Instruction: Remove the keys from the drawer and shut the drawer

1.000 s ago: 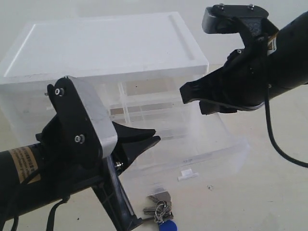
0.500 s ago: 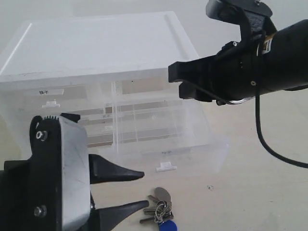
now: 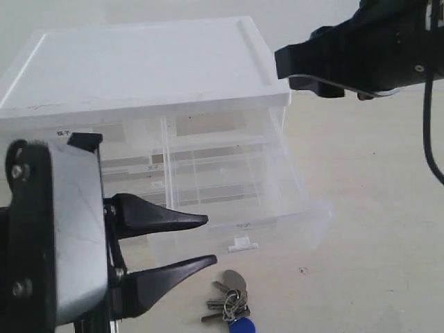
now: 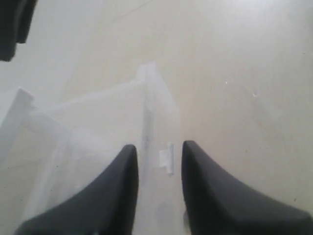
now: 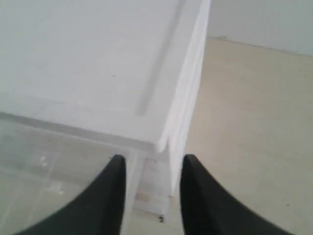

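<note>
Beige desk (image 3: 374, 208) under everything. On it sits a clear plastic drawer cabinet (image 3: 139, 62) with a flat white top, way bigger than anything else here.

The right fingers (image 3: 305, 59) hang over the cabinet's top right corner. In the right wrist view those fingers (image 5: 110, 196) are spread apart with nothing between them except the white corner edge further off. Can't tell if they touch the top.

Next down in size is the drawer (image 3: 277, 215), the half-width clear one low on the cabinet's right side. It's sticking out of the cabinet front, so not shut, and it lies just ahead of the left fingers (image 3: 159, 216). Those are black, tapered, spread wide and gripping nothing, and they point towards the drawer front. In the left wrist view the drawer's front wall shows in the gap between the left fingers. Whether either tip touches the plastic, I can't tell.

The keys (image 3: 230, 302) are already out of the drawer. They lie on the desk right past the tip of the lower left finger, near the drawer front, with no finger touching them.

The drawer's little white tab handle (image 3: 242, 244) is lined up with the gap between the left fingertips in the wrist view.

Smallest bit is the blue fob (image 3: 241, 326) at the end of the bunch farthest from the drawer.
</note>
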### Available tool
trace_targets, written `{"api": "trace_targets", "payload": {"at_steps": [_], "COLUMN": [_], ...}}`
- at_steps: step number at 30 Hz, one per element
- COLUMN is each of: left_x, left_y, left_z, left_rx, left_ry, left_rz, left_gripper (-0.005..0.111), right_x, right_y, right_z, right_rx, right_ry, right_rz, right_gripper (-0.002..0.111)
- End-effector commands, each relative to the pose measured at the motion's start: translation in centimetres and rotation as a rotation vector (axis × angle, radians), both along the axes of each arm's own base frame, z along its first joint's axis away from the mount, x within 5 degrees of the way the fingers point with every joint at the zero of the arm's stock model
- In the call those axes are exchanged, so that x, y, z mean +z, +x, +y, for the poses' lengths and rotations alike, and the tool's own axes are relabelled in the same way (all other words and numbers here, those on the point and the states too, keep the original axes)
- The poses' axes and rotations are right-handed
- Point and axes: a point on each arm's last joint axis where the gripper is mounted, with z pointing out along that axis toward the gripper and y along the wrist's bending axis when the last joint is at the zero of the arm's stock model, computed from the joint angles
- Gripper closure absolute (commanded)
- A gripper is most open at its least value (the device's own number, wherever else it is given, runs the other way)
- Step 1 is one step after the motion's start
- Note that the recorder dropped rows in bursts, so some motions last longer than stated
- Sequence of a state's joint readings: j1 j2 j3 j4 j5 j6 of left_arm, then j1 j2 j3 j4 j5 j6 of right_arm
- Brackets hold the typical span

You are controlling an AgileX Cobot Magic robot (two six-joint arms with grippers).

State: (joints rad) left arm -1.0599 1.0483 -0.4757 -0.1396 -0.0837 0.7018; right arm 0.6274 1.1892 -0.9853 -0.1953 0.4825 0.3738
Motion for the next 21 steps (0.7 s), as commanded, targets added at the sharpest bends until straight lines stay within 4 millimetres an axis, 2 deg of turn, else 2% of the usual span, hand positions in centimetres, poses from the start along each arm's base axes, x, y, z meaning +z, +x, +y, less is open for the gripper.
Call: {"api": "trace_targets", "payload": {"at_steps": [1, 4, 9, 14, 18, 21], "left_x": [-1.0, -2.6, -4.2, -5.0, -4.9, -4.8], "left_y": [-2.2, -3.1, -1.2, 1.8, 2.3, 2.4], "left_z": [-1.5, -3.9, -6.0, -5.3, -4.8, -4.7], "left_rx": [-0.096, -0.168, -0.098, 0.067, 0.122, 0.124], "left_ry": [0.046, 0.054, 0.055, 0.068, 0.084, 0.079], "left_rz": [0.106, 0.083, 0.074, 0.026, 0.020, 0.014], "left_gripper": [0.102, 0.102, 0.102, 0.102, 0.102, 0.102], "right_x": [0.2, -0.6, -1.0, -0.8, -0.1, -0.6], "right_y": [0.9, 1.6, 1.7, 1.6, 1.7, 2.2], "right_z": [0.0, 0.6, 0.7, 0.8, 1.5, 2.4], "right_rx": [-0.001, 0.016, 0.045, 0.057, 0.132, 0.175], "right_ry": [-0.055, -0.080, -0.130, -0.122, -0.082, -0.064], "right_rz": [-0.095, -0.085, -0.087, -0.109, -0.191, -0.212], "right_gripper": [0.108, 0.108, 0.108, 0.108, 0.108, 0.108]}}
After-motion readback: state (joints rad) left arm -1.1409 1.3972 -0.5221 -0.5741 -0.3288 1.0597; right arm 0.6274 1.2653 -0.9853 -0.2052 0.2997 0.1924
